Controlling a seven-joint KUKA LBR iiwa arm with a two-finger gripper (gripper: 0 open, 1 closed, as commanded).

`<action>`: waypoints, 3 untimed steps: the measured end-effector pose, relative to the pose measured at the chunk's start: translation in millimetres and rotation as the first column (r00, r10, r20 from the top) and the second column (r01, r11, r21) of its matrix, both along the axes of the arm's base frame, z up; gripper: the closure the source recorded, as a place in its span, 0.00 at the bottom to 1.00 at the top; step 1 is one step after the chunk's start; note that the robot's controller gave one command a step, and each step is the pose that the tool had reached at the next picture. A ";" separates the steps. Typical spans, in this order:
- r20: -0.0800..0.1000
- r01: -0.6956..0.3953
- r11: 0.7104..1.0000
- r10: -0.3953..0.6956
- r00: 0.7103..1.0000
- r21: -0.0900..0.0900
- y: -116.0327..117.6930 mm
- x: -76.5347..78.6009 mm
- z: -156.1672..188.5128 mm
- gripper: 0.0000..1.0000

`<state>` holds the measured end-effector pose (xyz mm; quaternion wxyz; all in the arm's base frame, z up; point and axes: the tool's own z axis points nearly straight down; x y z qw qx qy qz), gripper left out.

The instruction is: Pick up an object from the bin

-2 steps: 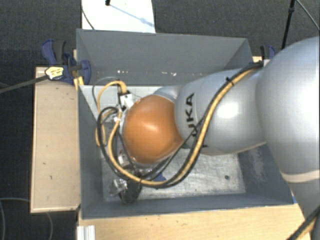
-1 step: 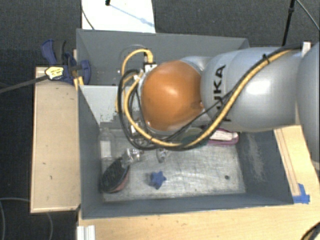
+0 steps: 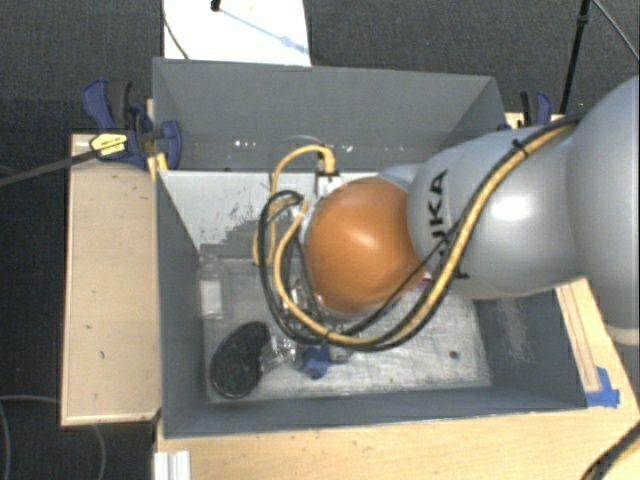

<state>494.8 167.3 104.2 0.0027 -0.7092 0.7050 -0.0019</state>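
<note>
Three loose things can be counted on the floor of the grey bin point(image 3: 520, 343), one of each kind. There is one flat black oval pad point(image 3: 238, 360), one small blue piece point(image 3: 315, 361), and one pale clear thing point(image 3: 210, 290) whose kind cannot be made out.

The silver arm point(image 3: 520, 218) comes in from the right and bends steeply down into the middle of the bin. Its round orange cover point(image 3: 355, 243) faces up toward the camera. Yellow and black cables point(image 3: 275, 258) loop round the cover's left and lower sides. They hide most of the tool end.

The jaws sit beneath those loops, low over the bin floor near its front wall. Whether they stand wide, narrow, or closed on something cannot be told.

The blue piece lies just beside the jaws, on their front side, partly tucked under the lowest cable loop. The black oval pad lies near them, to their left and slightly toward the front wall, flat on the floor. A small glinting bit point(image 3: 275, 350) sits between pad and blue piece; it may be part of the tool or a separate thing. The clear thing lies well apart from the jaws, farther left against the sloping left wall.
</note>
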 end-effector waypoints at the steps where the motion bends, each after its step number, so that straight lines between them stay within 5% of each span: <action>1: -0.005 0.145 0.989 -0.145 0.989 -0.024 22.1 20.2 -14.5 0.00; 2: -0.005 -0.181 0.984 0.181 0.984 -0.001 -21.1 22.1 -25.3 0.00; 3: -0.004 -0.181 0.984 0.181 0.984 0.001 -19.4 22.5 -24.2 1.00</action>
